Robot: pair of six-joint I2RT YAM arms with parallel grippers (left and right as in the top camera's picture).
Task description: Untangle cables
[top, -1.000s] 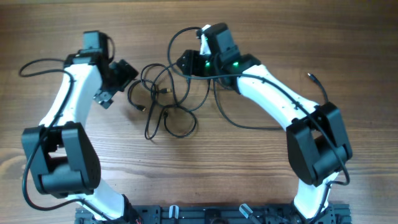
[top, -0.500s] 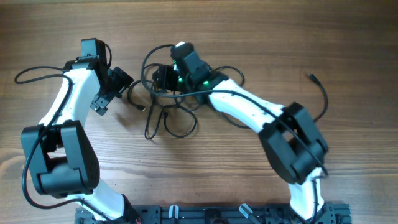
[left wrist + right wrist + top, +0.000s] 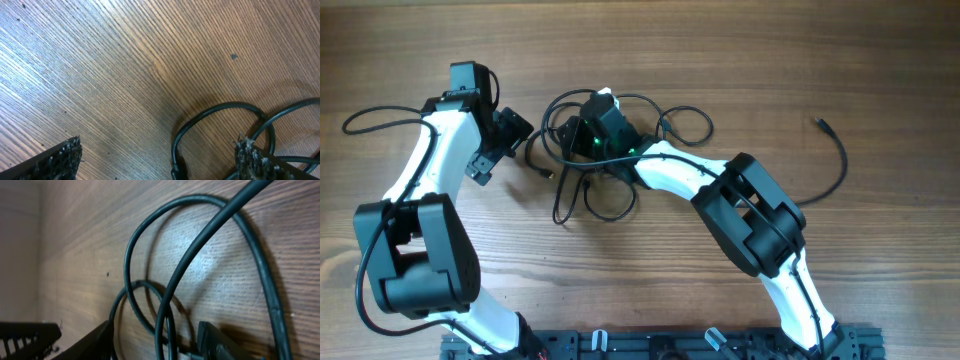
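The cables (image 3: 588, 180) lie bunched in black loops at the table's middle, and one loop (image 3: 688, 112) reaches out to the right. My right gripper (image 3: 575, 135) is stretched left over the bunch. In the right wrist view its jaws (image 3: 155, 342) stand apart with cable strands (image 3: 197, 245) running between them, nothing clamped. My left gripper (image 3: 500, 148) hangs wide open just left of the tangle. In the left wrist view a cable loop (image 3: 220, 107) lies between its fingertips (image 3: 60, 157), untouched.
A separate black cord (image 3: 842, 160) with a plug end (image 3: 818, 122) curves along the right side. A thicker arm wire (image 3: 370, 118) loops out at the far left. The arm bases stand along the front edge.
My right arm has swept left across the table and onto the tangle, and the loops lie under it as they lay before. The left arm has shifted only slightly.
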